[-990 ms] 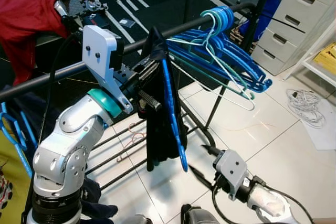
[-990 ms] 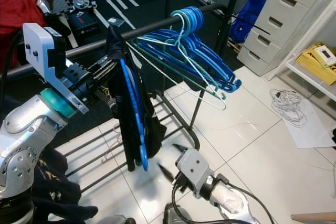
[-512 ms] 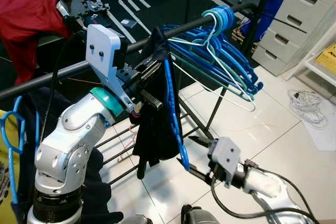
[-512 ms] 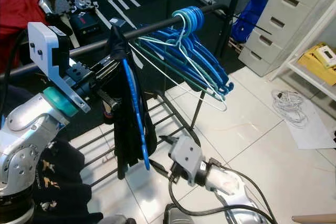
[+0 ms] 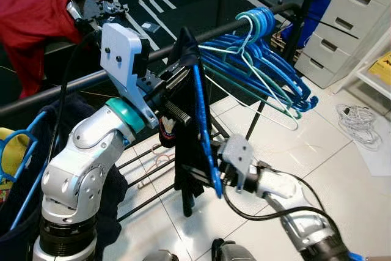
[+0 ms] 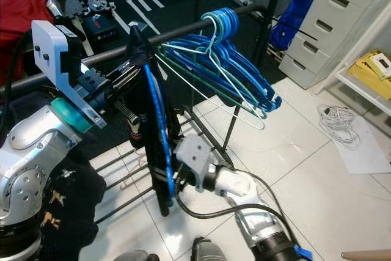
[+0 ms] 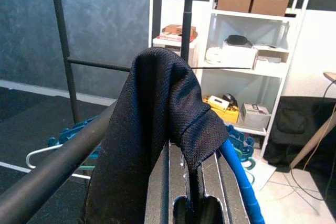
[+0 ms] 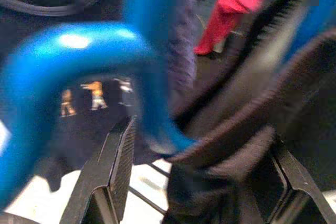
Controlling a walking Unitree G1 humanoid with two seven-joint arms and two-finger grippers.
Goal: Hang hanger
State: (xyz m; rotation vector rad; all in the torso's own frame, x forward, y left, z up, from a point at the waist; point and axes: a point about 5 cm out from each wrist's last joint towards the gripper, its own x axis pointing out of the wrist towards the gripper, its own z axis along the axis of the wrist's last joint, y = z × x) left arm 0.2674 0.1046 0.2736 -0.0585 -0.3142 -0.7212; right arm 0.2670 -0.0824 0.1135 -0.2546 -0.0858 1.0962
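A blue hanger (image 5: 203,126) with a black garment (image 5: 186,163) draped over it hangs steeply tilted against the dark rail (image 5: 73,84). My left gripper (image 5: 174,84) is shut on the hanger's top through the cloth, right beside the rail. In the left wrist view the fingers (image 7: 168,187) pinch the black garment (image 7: 152,119), with the blue hanger (image 7: 236,171) beside them. My right gripper (image 5: 211,178) is at the hanger's lower end. It is open, and its fingers (image 8: 118,166) straddle the blue hanger (image 8: 79,51) and a fold of black garment (image 8: 226,150).
A bunch of blue and pale green hangers (image 5: 263,59) hangs further right on the rail. A red garment (image 5: 30,4) lies at the back left. White drawers (image 5: 348,22) and a coiled cable (image 5: 357,120) are on the right. The rack's lower bars (image 5: 140,175) run beneath.
My right gripper has risen and moved left, from low above the floor to the hanger's lower end. The left gripper has kept the hanger at the rail.
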